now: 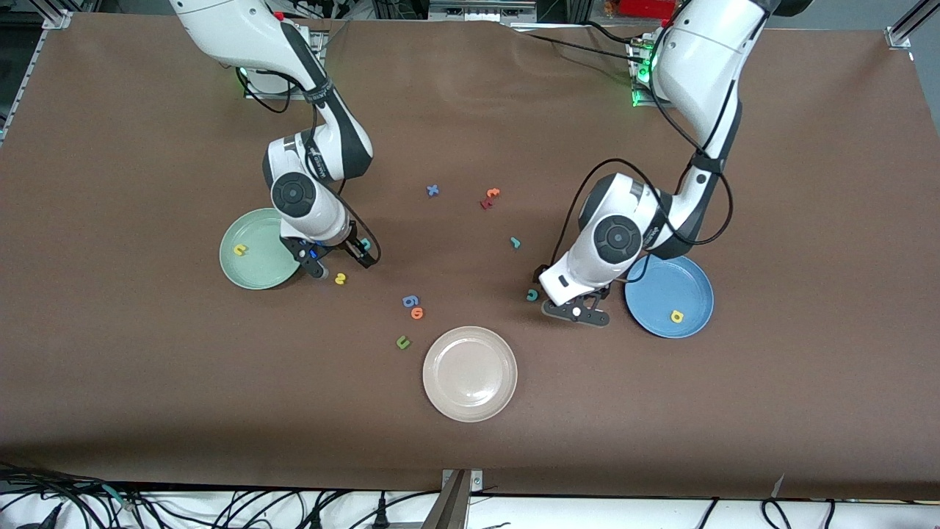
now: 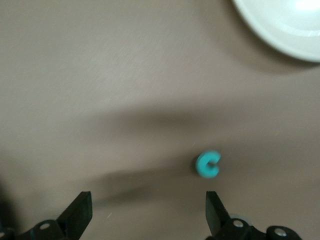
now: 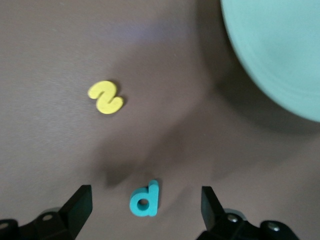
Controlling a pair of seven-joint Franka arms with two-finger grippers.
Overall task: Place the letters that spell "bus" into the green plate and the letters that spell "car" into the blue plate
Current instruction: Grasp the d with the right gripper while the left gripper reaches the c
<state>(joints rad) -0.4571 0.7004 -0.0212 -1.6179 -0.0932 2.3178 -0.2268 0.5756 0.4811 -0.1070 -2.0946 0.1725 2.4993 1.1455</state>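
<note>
Two claws hang low over the brown tabletop (image 1: 132, 353), and both have their fingers wide apart with nothing in them.

The left claw (image 1: 576, 311) is just beside the blue plate (image 1: 694, 283), on the side toward the right arm's end. The teal c (image 1: 532, 294) lies on the tabletop just beside this claw. In the left wrist view the c (image 2: 207, 164) sits a bit ahead of the fingers (image 2: 80, 212), closer to one of them than the other. The yellow a (image 1: 676, 317) is in the blue plate. The teal r (image 1: 515, 242) lies on the tabletop, farther from the front camera than the c.

The right claw (image 1: 338, 258) is just beside the green plate (image 1: 253, 268), on the side toward the left arm's end. In the right wrist view the teal b (image 3: 145, 199) lies between the two fingers (image 3: 79, 205), flat on the tabletop. The yellow s (image 1: 340, 278) lies just beside this claw, nearer the front camera. The yellow u (image 1: 239, 250) is in the green plate.

A white plate (image 1: 470, 375) sits nearest the front camera. Near it lie a dark green u (image 1: 402, 342), an orange o (image 1: 417, 313) and a blue 6 (image 1: 410, 300). A blue x (image 1: 432, 190) and a red and orange pair (image 1: 489, 198) lie farther away, between the two arms.
</note>
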